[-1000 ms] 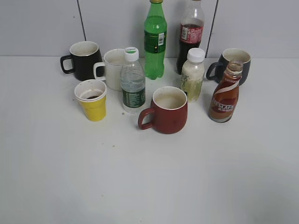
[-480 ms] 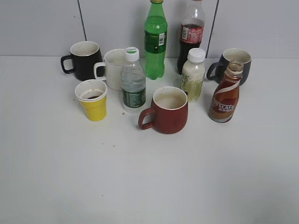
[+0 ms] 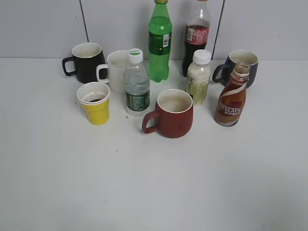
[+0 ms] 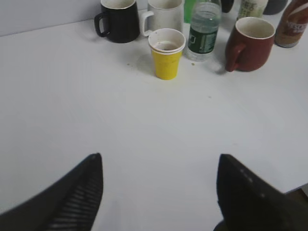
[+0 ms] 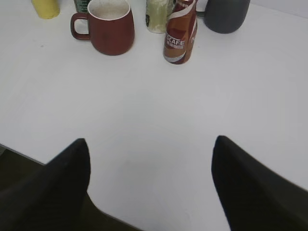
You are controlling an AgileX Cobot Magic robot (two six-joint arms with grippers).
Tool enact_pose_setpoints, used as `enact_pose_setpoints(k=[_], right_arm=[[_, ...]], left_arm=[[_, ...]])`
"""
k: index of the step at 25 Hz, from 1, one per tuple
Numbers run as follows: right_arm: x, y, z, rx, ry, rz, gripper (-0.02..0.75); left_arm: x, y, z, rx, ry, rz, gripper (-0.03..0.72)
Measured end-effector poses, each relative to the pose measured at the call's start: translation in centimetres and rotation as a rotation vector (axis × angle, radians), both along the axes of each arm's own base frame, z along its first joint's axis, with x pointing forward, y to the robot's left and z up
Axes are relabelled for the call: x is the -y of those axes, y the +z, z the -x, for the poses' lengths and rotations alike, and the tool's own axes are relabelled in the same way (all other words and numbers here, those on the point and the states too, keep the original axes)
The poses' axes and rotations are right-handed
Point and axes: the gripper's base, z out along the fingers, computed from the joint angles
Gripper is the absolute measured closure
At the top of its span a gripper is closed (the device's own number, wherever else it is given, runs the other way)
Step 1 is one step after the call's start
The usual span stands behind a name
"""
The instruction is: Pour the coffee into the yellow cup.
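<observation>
The coffee bottle [image 3: 231, 101], uncapped, with a red-brown Nescafe label, stands upright at the right of the group; it also shows in the right wrist view [image 5: 180, 34] and at the top right edge of the left wrist view [image 4: 294, 26]. The yellow cup [image 3: 95, 103] stands at the left, a little brown liquid inside; it shows in the left wrist view [image 4: 166, 53] and partly in the right wrist view [image 5: 46, 8]. My left gripper [image 4: 160, 161] is open and empty, well in front of the cup. My right gripper [image 5: 150, 144] is open and empty, in front of the bottle. Neither gripper shows in the exterior view.
A red mug [image 3: 170, 114] stands in the middle, a water bottle [image 3: 137, 86] and white mug [image 3: 114, 71] behind it. A black mug [image 3: 85, 62], green bottle [image 3: 159, 41], cola bottle [image 3: 196, 36], white-capped pale bottle [image 3: 198, 78] and dark grey mug [image 3: 240, 66] stand further back.
</observation>
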Motion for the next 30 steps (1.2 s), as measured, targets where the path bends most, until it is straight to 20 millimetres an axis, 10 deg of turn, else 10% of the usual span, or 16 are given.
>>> enact_pose_setpoints(k=[8,30], right_arm=[[0.0,0.0,-0.1,0.001,-0.167,0.000,0.150],[0.1,0.0,0.9,0.068,-0.254,-0.013,0.150]], left_arm=[[-0.1,0.0,0.3,0.025,0.256,0.005,0.129],[-0.1,0.0,1.1,0.069,0.286,0.014,0.129]])
